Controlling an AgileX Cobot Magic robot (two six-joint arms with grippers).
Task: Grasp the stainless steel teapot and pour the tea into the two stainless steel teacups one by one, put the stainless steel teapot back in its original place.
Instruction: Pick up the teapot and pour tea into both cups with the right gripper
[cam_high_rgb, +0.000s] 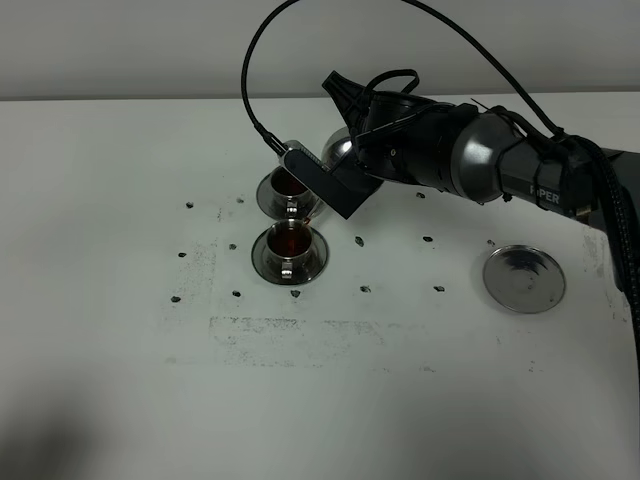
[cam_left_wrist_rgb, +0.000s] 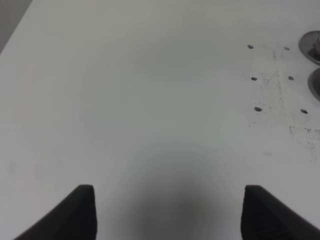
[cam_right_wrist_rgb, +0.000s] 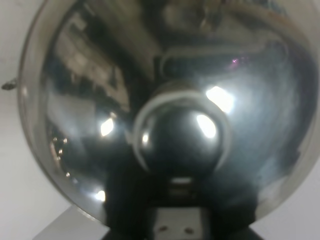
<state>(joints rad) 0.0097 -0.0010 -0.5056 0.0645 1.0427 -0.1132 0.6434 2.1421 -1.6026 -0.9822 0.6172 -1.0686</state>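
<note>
My right gripper (cam_high_rgb: 352, 120) is shut on the stainless steel teapot (cam_high_rgb: 336, 150) and holds it tilted above the two teacups. My arm and wrist camera hide most of the teapot and its spout. In the right wrist view the teapot's shiny lid and knob (cam_right_wrist_rgb: 180, 130) fill the picture. The far teacup (cam_high_rgb: 288, 190) and the near teacup (cam_high_rgb: 290, 245) stand on saucers, both holding dark reddish-brown tea. The flat round steel plate (cam_high_rgb: 525, 279) lies bare at the right. My left gripper (cam_left_wrist_rgb: 167, 215) is open and empty over bare table.
The white table (cam_high_rgb: 320, 400) carries small dark marks around the cups. The edges of both saucers (cam_left_wrist_rgb: 313, 46) show at the side of the left wrist view. The right arm's black cable (cam_high_rgb: 250, 90) loops above the cups.
</note>
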